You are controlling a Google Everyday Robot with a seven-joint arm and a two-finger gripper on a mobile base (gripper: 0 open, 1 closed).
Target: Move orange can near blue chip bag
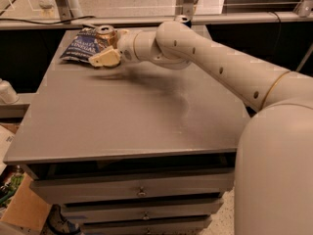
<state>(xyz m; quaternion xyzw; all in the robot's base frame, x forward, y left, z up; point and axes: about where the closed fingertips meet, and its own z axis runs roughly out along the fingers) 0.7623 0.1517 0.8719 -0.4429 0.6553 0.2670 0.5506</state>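
Beside the blue chip bag [79, 45], the gripper [101, 47] has let go of the orange can [105, 33]

Table top [122, 116] is smooth matt grey, bit scuffed. Arm [220, 67] is smooth cream plastic with a soft sheen. The gripper [104, 50], at the back corner beside the bag, looks duller, yellowish plastic. Orange can [105, 33] has a shiny metal top, and the blue chip bag [80, 45] is crinkly glossy foil.
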